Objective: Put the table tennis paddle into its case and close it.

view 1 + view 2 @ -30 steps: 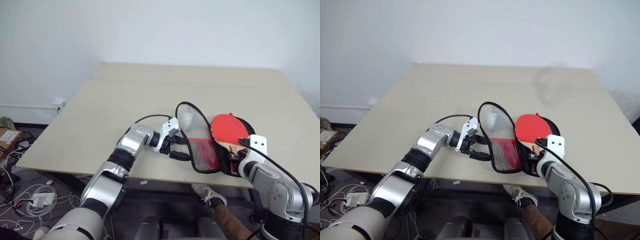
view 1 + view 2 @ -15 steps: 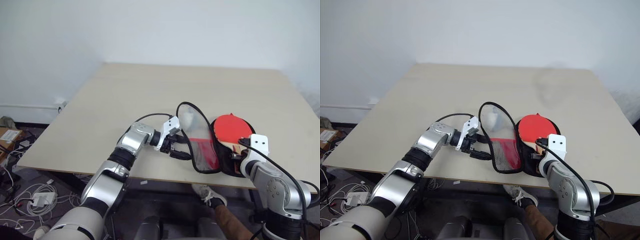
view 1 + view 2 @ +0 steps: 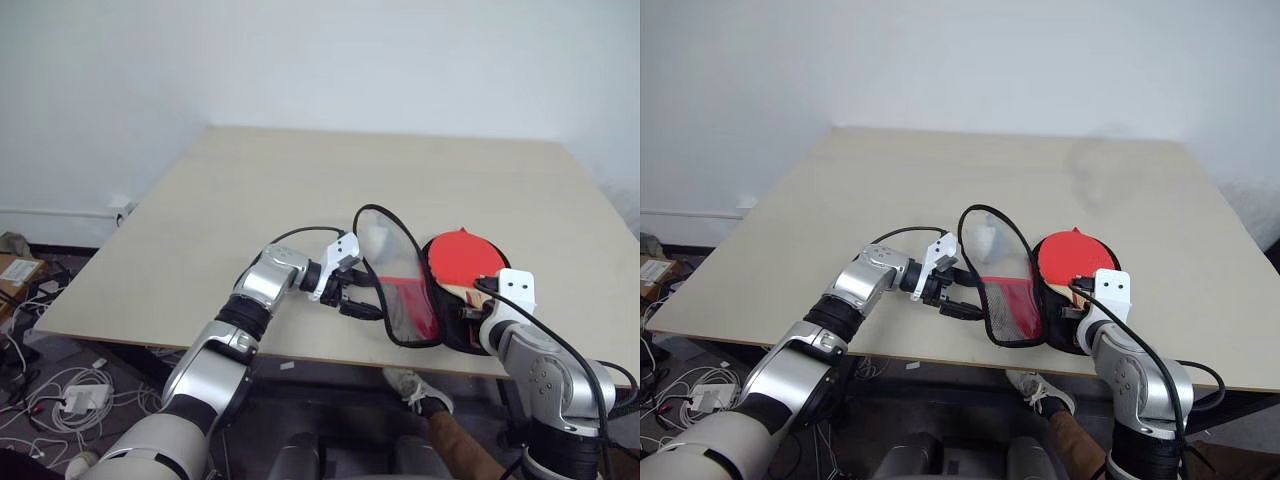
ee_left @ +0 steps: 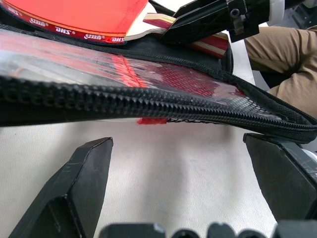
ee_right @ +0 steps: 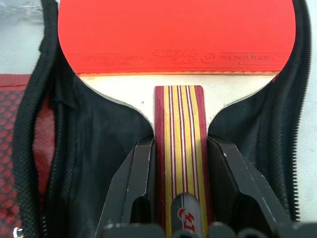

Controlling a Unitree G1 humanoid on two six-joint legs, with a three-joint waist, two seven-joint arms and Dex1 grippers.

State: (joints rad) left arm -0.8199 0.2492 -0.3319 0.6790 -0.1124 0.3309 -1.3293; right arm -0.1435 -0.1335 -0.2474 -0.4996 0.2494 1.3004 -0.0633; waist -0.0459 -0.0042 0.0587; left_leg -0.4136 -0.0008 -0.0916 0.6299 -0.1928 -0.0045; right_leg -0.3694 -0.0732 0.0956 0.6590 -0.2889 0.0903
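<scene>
The table tennis paddle (image 5: 173, 34) shows its red face upward and lies over the black lower half of the open case (image 3: 452, 335), near the table's front edge. My right gripper (image 5: 179, 144) is shut on its striped wooden handle (image 5: 179, 114), one finger on each side. The case's lid (image 3: 392, 275), with red mesh and a black zip edge, stands tilted up to the left of the paddle. My left gripper (image 3: 360, 300) is open beside that lid. The zip edge (image 4: 148, 101) runs across just beyond its fingers, with nothing between them.
The pale wooden table (image 3: 300, 190) stretches far back and to the left. A person's shoe and brown trouser leg (image 3: 425, 400) are under the front edge. Cables and a power strip (image 3: 75, 398) lie on the floor at the left.
The paddle has tipped slightly flatter over the case's lower half in my right gripper. The left gripper and the lid have stayed where they were.
</scene>
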